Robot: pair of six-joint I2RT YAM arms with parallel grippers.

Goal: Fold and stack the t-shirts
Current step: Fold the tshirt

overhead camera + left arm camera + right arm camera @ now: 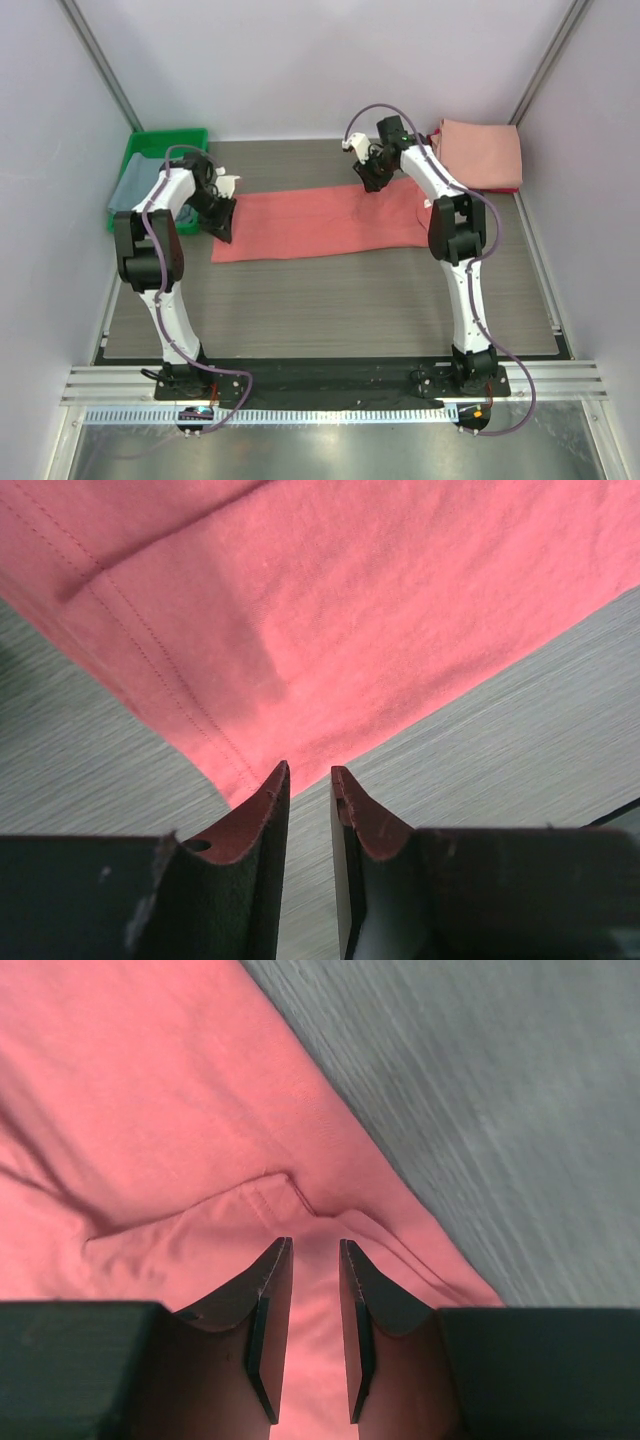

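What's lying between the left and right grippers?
The coral-red t-shirt, a long flat strip, fills the stretch between left gripper and right gripper; top external view shows it.

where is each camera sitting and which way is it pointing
Top external: above and behind the arms, facing down at the coral-red t-shirt on the table; both arms show whole, left gripper and right gripper at the shirt's edges.
Left wrist: on the left arm, facing down past its fingers at a hemmed shirt corner.
Right wrist: on the right arm, facing down past its fingers at a shirt edge.
Shared: all three see that shirt and table.
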